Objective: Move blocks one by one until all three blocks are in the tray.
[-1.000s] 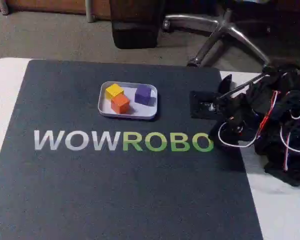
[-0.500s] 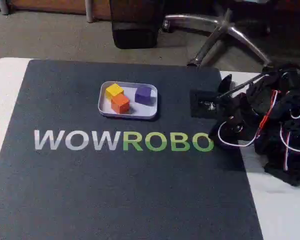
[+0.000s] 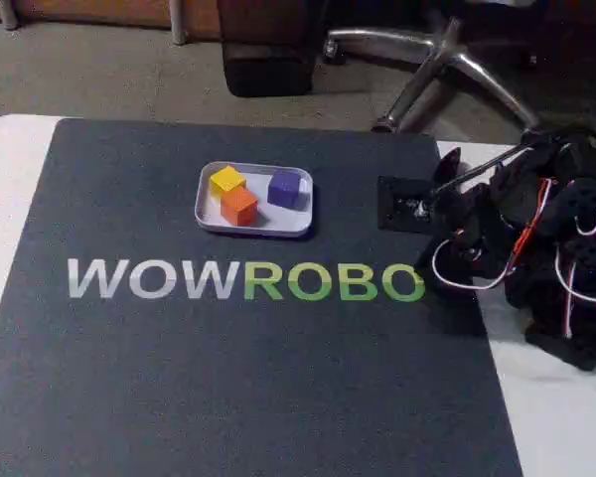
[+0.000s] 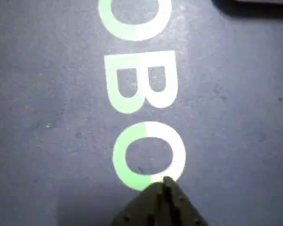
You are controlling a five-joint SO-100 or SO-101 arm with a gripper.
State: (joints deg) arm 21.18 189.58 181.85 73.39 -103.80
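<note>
Dark mat (image 3: 228, 368) with WOWROBO lettering (image 3: 243, 281) covers a white table (image 3: 5, 169); chair legs (image 3: 427, 70) stand on the floor behind. Pale tray (image 3: 211, 222) sits above the lettering, holding all three blocks: yellow (image 3: 226, 180) touching orange (image 3: 239, 205), purple (image 3: 287, 187) just beside them at right. Arm folded at the mat's right edge; in the wrist view the gripper (image 4: 165, 186) hangs over a green O, fingertips pressed together, gripping nothing.

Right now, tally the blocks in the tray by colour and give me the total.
Yellow block: 1
Orange block: 1
Purple block: 1
Total: 3, all inside the tray
</note>
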